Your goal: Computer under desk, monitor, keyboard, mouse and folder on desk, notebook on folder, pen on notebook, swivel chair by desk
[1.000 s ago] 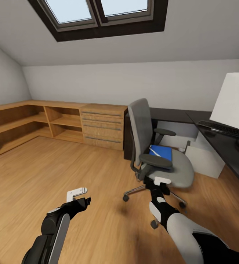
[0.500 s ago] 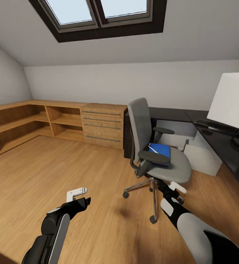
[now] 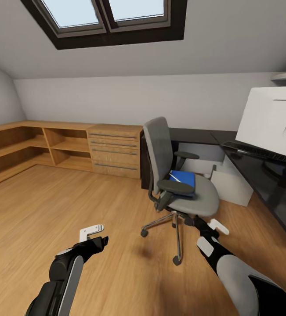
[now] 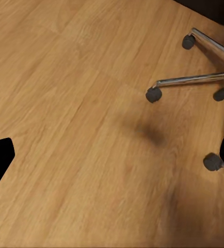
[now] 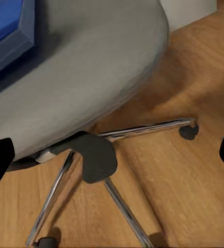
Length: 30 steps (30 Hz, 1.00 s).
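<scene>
The swivel chair (image 3: 160,151), grey with black armrests, stands mid-room on its chrome star base (image 3: 169,221) (image 4: 205,80) (image 5: 138,129). The bright blue folder (image 3: 183,177) (image 5: 6,28) lies on its seat. At the right, the black desk (image 3: 276,193) carries the monitor (image 3: 272,118), white back toward me, with the keyboard (image 3: 250,150) in front of it. My right gripper (image 3: 194,220) (image 5: 112,160) is open, above seat height near the seat's front edge. My left gripper (image 3: 102,240) (image 4: 112,160) hangs open over bare floor, left of the chair.
Low wooden shelves (image 3: 24,147) and a wooden chest of drawers (image 3: 114,151) line the back left wall. A white panel (image 3: 230,186) stands under the desk. Open wooden floor (image 3: 50,202) stretches to the left. A skylight (image 3: 103,13) is overhead.
The whole picture has shifted left, so the camera moved. My right gripper moved from the seat's front edge to the right. The left arm kept its pose.
</scene>
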Available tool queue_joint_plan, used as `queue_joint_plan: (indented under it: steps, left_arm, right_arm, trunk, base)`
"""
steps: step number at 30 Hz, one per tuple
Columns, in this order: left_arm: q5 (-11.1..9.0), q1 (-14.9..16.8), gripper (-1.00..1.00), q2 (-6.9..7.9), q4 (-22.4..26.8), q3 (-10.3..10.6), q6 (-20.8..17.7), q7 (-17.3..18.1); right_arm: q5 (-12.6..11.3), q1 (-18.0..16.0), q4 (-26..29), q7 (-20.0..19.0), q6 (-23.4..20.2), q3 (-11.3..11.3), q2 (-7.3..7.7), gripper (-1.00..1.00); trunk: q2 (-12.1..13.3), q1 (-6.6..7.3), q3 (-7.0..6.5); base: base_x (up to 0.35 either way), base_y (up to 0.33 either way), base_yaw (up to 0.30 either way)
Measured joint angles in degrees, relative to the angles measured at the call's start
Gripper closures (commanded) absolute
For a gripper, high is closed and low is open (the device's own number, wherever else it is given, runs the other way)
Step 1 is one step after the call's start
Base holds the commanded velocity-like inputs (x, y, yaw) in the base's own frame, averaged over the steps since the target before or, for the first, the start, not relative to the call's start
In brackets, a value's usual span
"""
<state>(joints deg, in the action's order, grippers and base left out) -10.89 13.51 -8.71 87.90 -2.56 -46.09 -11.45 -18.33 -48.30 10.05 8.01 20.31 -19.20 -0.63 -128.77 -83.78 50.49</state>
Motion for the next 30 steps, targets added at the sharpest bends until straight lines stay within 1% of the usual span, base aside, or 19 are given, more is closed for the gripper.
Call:
queue_joint_plan:
  steps: [1, 2, 6, 8, 9, 12, 15, 20, 21, 24, 27, 30]
  left_arm:
    - [0.00, 0.00, -1.00, 0.02, 0.00, -0.02, 0.00, 0.00]
    - [0.00, 0.00, -1.00, 0.04, 0.00, -0.08, 0.00, 0.00]
    - [0.02, 0.00, -1.00, 0.05, 0.00, -0.41, 0.00, 0.04]
    - [0.02, 0.00, -1.00, 0.05, 0.04, -1.92, -0.01, 0.09]
    - [0.10, -0.01, -1.00, 0.06, 0.11, -4.34, -0.03, 0.15]
    - [-0.07, 0.00, -1.00, 0.05, 0.25, -5.30, 0.00, 0.20]
    - [-0.11, -0.01, -1.00, 0.05, 0.35, -5.60, 0.00, 0.24]
    - [-0.10, -0.01, -1.00, 0.05, 1.06, -5.95, -0.01, 0.25]
    - [-0.10, -0.01, -1.00, 0.05, 1.24, -6.66, -0.02, 0.27]
    - [-0.25, -0.02, -1.00, 0.05, 1.35, -7.62, -0.01, 0.32]
    - [-0.73, -0.02, -1.00, 0.05, 1.41, -8.23, 0.00, 0.34]
    - [-0.86, -0.02, -1.00, 0.05, 1.42, -8.31, 0.00, 0.35]
  right_arm:
    - [-0.78, 0.00, -0.01, -0.03, -0.01, -0.01, 0.16, -1.00]
    - [-2.29, 0.01, -0.05, -0.06, -0.03, 0.00, 0.60, -1.00]
    - [-4.40, 0.01, -0.13, -0.90, -0.11, -0.02, 1.23, -1.00]
    - [-6.82, 0.01, -0.24, -2.82, -0.24, -0.05, 1.99, -1.00]
    - [-10.23, 0.00, -0.31, -5.51, -0.33, -0.07, 2.73, -1.00]
    - [-11.61, 0.01, -0.34, -6.44, -0.35, -0.04, 2.96, -1.00]
    - [-11.98, 0.03, -0.35, -6.60, -0.33, -0.01, 2.98, -1.00]
    - [-11.96, 0.03, -0.35, -6.62, -0.14, 0.04, 2.86, -1.00]
    - [-11.91, 0.02, -0.35, -6.56, -0.17, 0.05, 2.88, -1.00]
    - [-11.93, 0.01, -0.33, -6.48, -0.23, 0.04, 2.92, -1.00]
    - [-11.97, 0.04, -0.31, -6.60, -0.17, 0.05, 2.97, -1.00]
    - [-11.97, 0.05, -0.30, -6.57, -0.17, 0.05, 2.98, -1.00]
  trunk:
    - [0.00, 0.00, 0.00]
    - [0.00, 0.00, 0.00]
    - [0.00, 0.00, 0.00]
    - [0.00, 0.00, 0.00]
    - [0.00, 0.00, 0.00]
    - [0.00, 0.00, 0.00]
    - [0.00, 0.02, 0.00]
    - [0.00, 0.03, 0.00]
    - [0.00, 0.03, 0.00]
    - [0.00, 0.03, 0.00]
    - [0.00, 0.03, 0.00]
    - [0.00, 0.03, 0.00]
  base:
    - [0.000, 0.000, -0.290]
    - [0.000, 0.000, -0.291]
    - [0.000, 0.000, -0.293]
    - [0.000, 0.000, -0.294]
    - [0.000, 0.000, -0.294]
    - [0.015, 0.000, -0.279]
    - [0.157, 0.021, -0.127]
    - [0.272, 0.072, -0.036]
    - [0.307, 0.083, -0.010]
    - [0.313, 0.057, -0.006]
    - [0.319, 0.014, -0.001]
    - [0.320, 0.004, 0.000]
